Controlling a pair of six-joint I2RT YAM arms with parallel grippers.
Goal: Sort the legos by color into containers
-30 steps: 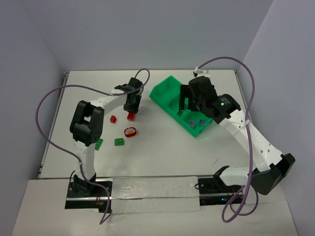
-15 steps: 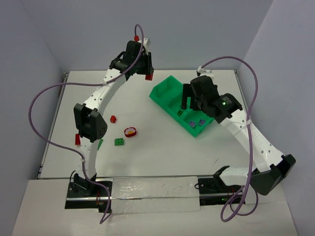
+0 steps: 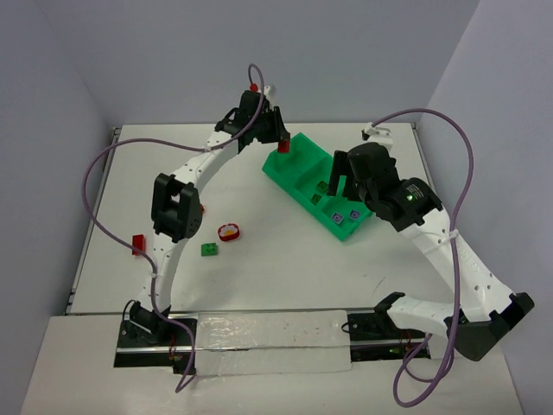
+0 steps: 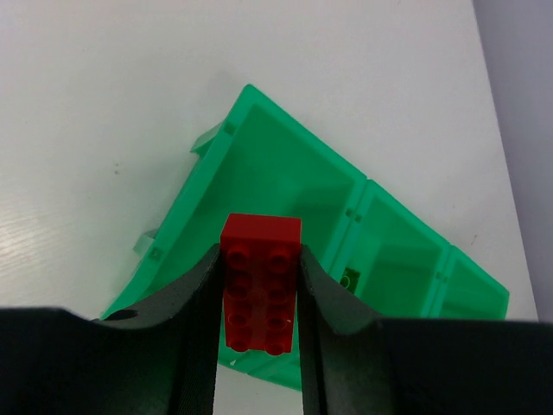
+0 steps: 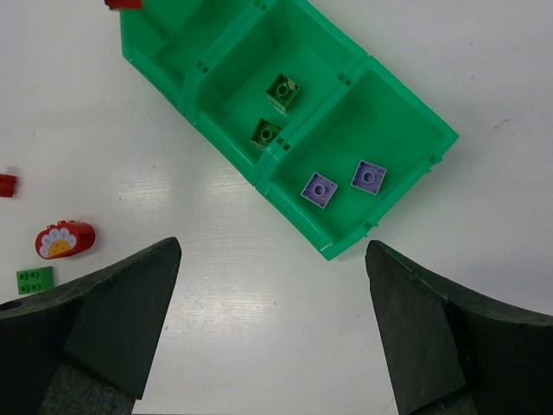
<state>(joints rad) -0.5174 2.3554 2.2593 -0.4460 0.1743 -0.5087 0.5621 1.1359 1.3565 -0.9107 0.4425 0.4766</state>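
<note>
Left arm – reached out to the far end of the tray (image 3: 285, 169). Left gripper (image 4: 259, 259) is clenched on a red brick (image 4: 261, 281), studs facing the wrist camera, long axis running 12 to 6 in that view. The brick is off the worktop (image 3: 259, 277) and hangs above the tray's 10 o'clock end as seen from overhead.

Tray contents, right wrist view:
- middle compartment: two green bricks (image 5: 283, 90)
- 4 o'clock end compartment: two purple bricks (image 5: 318, 188)
- 10 o'clock end compartment: looks bare, so by judgement it is the place for red.

Right gripper (image 5: 272, 251) – spread wide and holding nothing, poised above the tray's far right side.

Loose on the worktop at about 8 o'clock from the tray are a round red piece with a flower face (image 3: 229, 232) and a green brick (image 3: 209, 250).

Step in hand, as judged: drop the red brick into the bare end compartment. In the left wrist view nearly the whole brick overlies the compartment floor – only the 6 o'clock end sits close to the near wall. The drop would go better with the gripper carried a little further toward 12, until the whole brick is inside the walls. It should then come down low before the gripper parts, because a brick let go from height may bounce off a wall or over into the green compartment. The right arm is near, so a straight drop and lift would keep the two apart.
</note>
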